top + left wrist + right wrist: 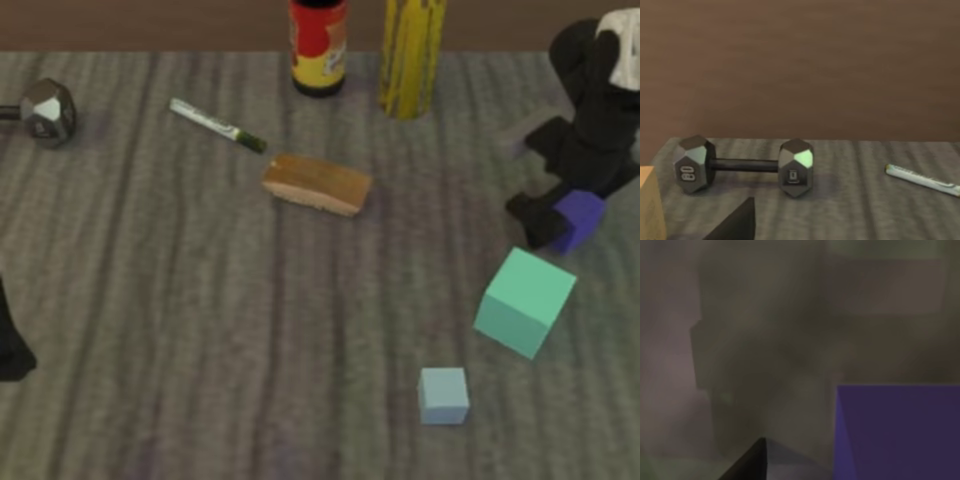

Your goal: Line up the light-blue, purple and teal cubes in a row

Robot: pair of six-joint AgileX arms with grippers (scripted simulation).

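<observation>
Gripping purple cube [581, 219]: right pincer [556, 222]

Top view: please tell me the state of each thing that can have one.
Purple cube: at the right end effector, on the table's right side.
Teal cube: free on the table, turned askew.
Light-blue cube: free, flat.
Marker: lying down.
Bottle: upright.
Left end effector: parked at left edge.
</observation>
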